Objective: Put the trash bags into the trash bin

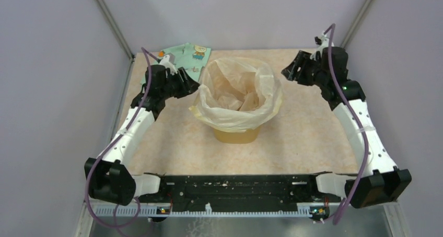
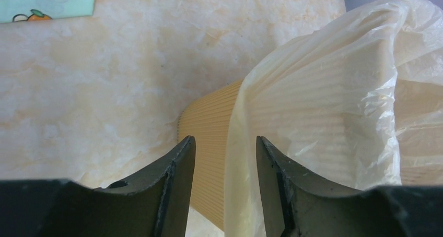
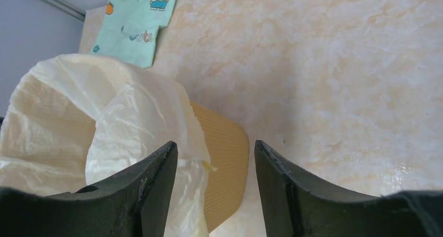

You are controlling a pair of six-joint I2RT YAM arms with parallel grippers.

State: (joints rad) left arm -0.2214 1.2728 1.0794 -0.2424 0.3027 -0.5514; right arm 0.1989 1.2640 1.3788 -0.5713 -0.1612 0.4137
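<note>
The orange-yellow trash bin stands upright mid-table. The cream translucent trash bag lines it, its mouth folded over the rim and hanging down the outside. My left gripper is open just left of the bin's rim, empty. In the left wrist view the bag drapes over the ribbed bin wall beyond my gripper. My right gripper is open and empty, up and right of the rim. The right wrist view shows the bag and bin wall under my gripper.
A mint-green patterned cloth lies flat at the back left, behind the left gripper; it also shows in the right wrist view and the left wrist view. Grey walls enclose the beige marbled table on three sides.
</note>
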